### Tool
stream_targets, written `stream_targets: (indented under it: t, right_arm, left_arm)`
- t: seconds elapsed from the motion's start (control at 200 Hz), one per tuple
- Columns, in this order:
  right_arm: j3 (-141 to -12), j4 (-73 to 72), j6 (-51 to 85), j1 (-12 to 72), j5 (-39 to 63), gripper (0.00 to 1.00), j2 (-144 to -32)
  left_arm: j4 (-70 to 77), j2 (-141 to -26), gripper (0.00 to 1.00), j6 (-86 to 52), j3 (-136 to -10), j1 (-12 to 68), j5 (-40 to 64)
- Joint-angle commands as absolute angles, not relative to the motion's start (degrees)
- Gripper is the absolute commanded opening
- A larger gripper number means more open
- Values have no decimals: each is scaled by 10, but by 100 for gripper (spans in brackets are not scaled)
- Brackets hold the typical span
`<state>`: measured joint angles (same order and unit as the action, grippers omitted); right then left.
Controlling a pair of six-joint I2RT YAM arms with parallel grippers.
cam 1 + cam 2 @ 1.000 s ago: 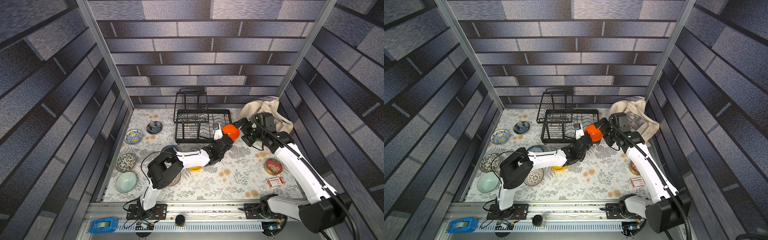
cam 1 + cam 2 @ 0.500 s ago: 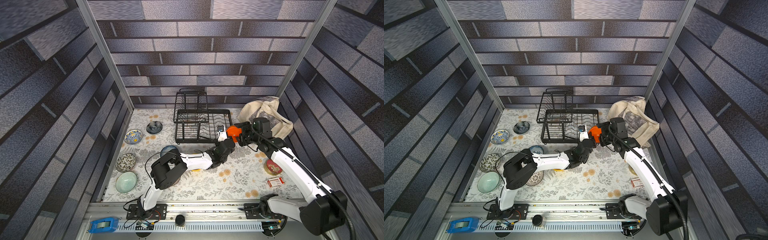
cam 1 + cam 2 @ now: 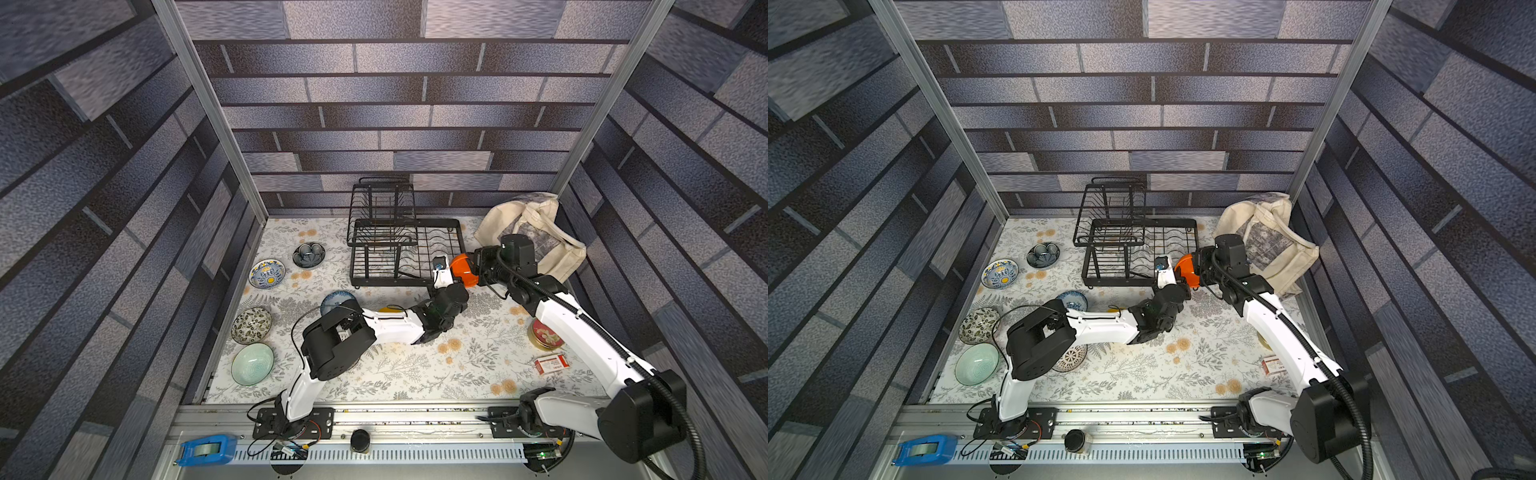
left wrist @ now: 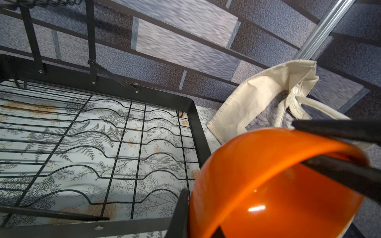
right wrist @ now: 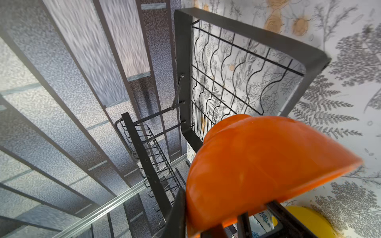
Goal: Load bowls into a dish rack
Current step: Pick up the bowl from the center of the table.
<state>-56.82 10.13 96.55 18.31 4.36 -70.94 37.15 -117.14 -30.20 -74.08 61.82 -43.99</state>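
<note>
1. The counter (image 3: pixel 415 374), under a pale floral print, carries everything.
2. The dish rack (image 3: pixel 386 284), black wire, stands at the far middle of the counter; its raised basket is over the left half and the curved dividers run along the right half.
3. A cream cloth bag (image 3: pixel 548 232) slumps in the far right corner, just behind the right arm's wrist.
4. The right tool (image 3: pixel 473 268) is clamped on the rim of the orange bowl (image 3: pixel 462 268); the left wrist view shows one of its fingers (image 4: pixel 340 131) outside the rim and one inside.
5. The left tool (image 3: pixel 448 274) reaches up to the same bowl from the near side; its jaws stand narrow, with one finger against the outer wall; whether it grips the bowl I cannot tell.
6. The orange bowl is held on edge between the two tools, just beside the rack's right end near the front corner, outside the frame.
7. The other bowls lie on the counter, apart from the rack:
   - On the left side are a pale green bowl (image 3: pixel 252 364), a dark leafy bowl (image 3: pixel 251 325), a blue-yellow bowl (image 3: pixel 267 274) and a dark blue-grey bowl (image 3: pixel 308 254).
   - A blue-and-white floral bowl (image 3: pixel 336 301) and a lattice bowl (image 3: pixel 1071 357) sit partly hidden by the left arm.
   - A yellow bowl (image 5: pixel 309 220) lies below the held one.
8. A round red tin (image 3: pixel 545 336) and a small red box (image 3: pixel 550 365) lie near the right edge.
</note>
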Motion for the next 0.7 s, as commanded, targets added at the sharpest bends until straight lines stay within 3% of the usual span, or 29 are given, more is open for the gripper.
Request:
stream_targets:
  t: [0.0,0.03,0.165,0.391,0.696]
  right_arm:
    - [-556,68,919,167,-5,3,-718]
    - [-551,50,909,166,-4,1,-716]
    - [-538,9,867,162,-6,0,-700]
    - [-543,-54,797,141,56,0,-712]
    - [-559,-168,721,138,134,0,-772]
  left_arm:
    - [396,-1105,25,-261,-715,628,-439]
    - [394,-1100,36,-265,-711,628,-439]
    - [341,-1066,65,-311,-694,625,-438]
    - [148,-962,99,-423,-653,609,-387]
    - [-63,-770,100,-435,-588,585,-306]
